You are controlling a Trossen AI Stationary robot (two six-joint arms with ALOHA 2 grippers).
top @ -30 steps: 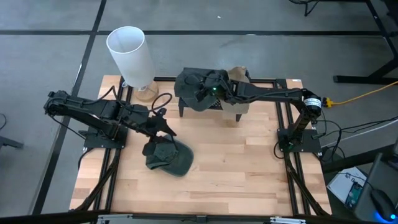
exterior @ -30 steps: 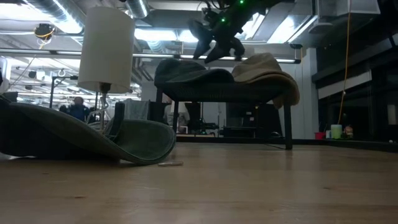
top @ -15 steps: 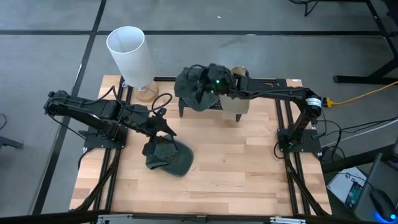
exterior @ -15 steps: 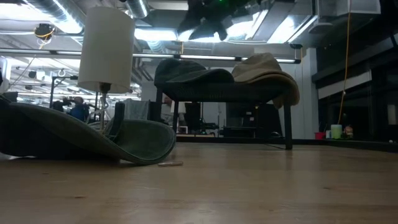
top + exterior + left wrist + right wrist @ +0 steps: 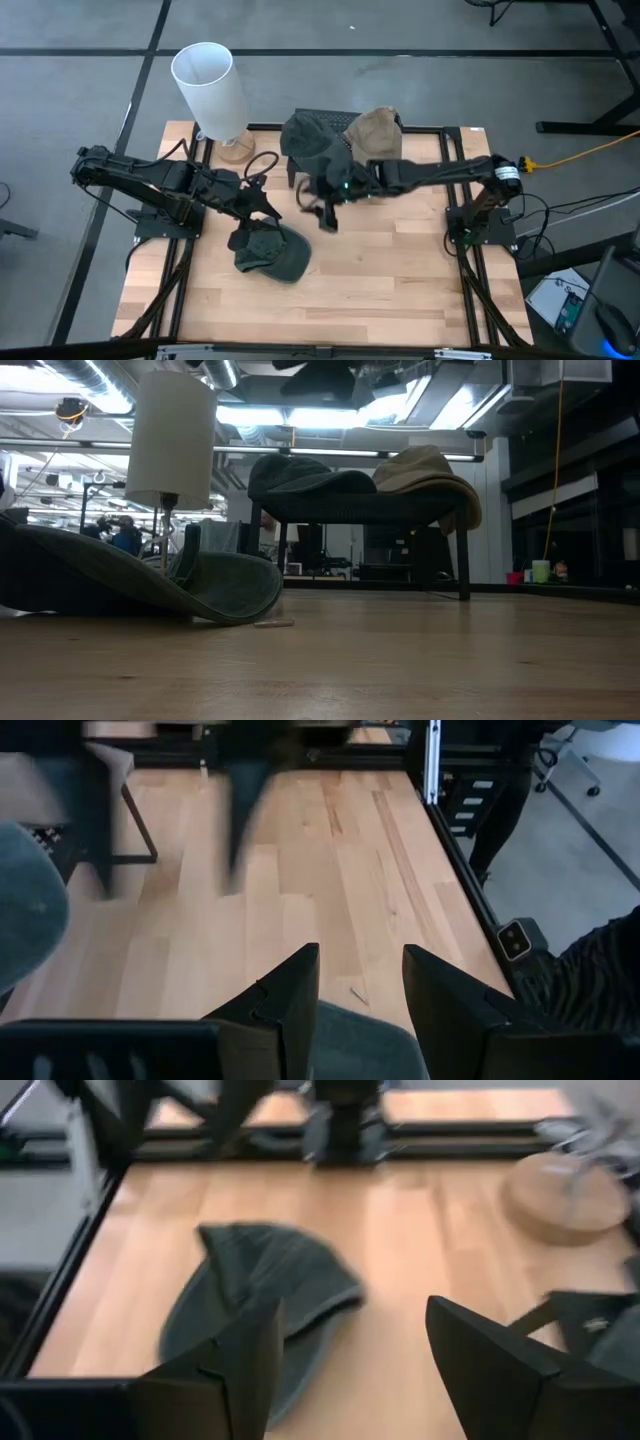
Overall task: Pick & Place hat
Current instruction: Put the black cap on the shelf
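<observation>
A dark green hat [image 5: 270, 250] lies on the wooden table, left of the middle; it also shows in the low view [image 5: 150, 585]. My left gripper [image 5: 265, 208] is open just beyond the hat's far edge, and the hat [image 5: 360, 1045] shows below its fingers in the left wrist view. My right gripper [image 5: 325, 208] is open and empty, over the table in front of the stand [image 5: 340, 165]. It looks toward the green hat [image 5: 265, 1290]. Another dark hat [image 5: 310, 145] and a tan hat [image 5: 375, 130] rest on the stand's top. My left gripper's open fingers [image 5: 285, 1000] stand over the green hat's edge; I cannot tell whether they touch it.
A white lamp [image 5: 210, 85] stands at the table's far left corner on a round wooden base [image 5: 570, 1200], with a cable beside it. The stand [image 5: 360, 510] takes the far middle. Black frame rails [image 5: 465, 270] run along both table sides.
My right gripper has left the dark hat on the stand. It has swung toward the table's near edge and left, and now hangs over the open table in front of the stand, toward the green hat. The hats on the stand have kept still.
</observation>
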